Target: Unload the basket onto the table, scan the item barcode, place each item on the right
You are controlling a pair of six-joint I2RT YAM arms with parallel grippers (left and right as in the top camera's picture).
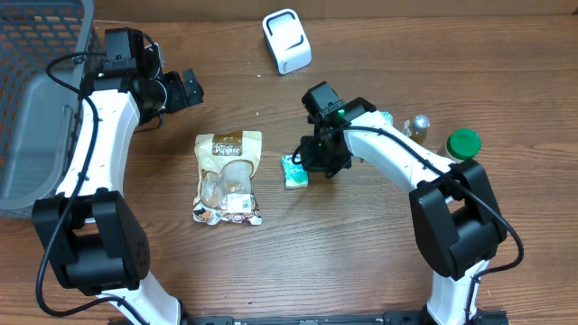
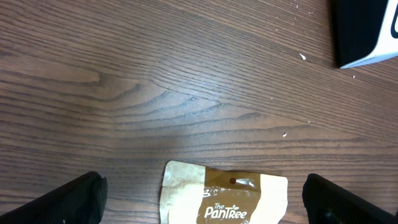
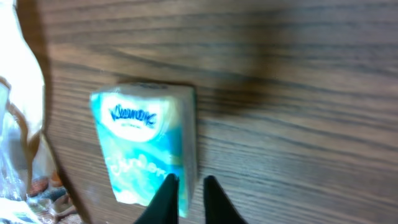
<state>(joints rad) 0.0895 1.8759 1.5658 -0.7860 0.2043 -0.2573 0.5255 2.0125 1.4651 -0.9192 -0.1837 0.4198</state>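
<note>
Pick-up step. Right gripper (image 3: 189, 200) sits low at the tissue pack (image 3: 146, 146), mid-table. Jaws nearly together astride its right edge; cannot tell if gripping. Left gripper (image 2: 202, 199) spread wide, empty, above snack pouch (image 2: 186, 183). Next, likely: firm pinch, lift, present barcode to far scanner (image 1: 287, 41).

White arm links (image 1: 108, 117), black joints (image 1: 456, 230), black cables (image 1: 406, 143), green light (image 1: 342, 112)
</note>
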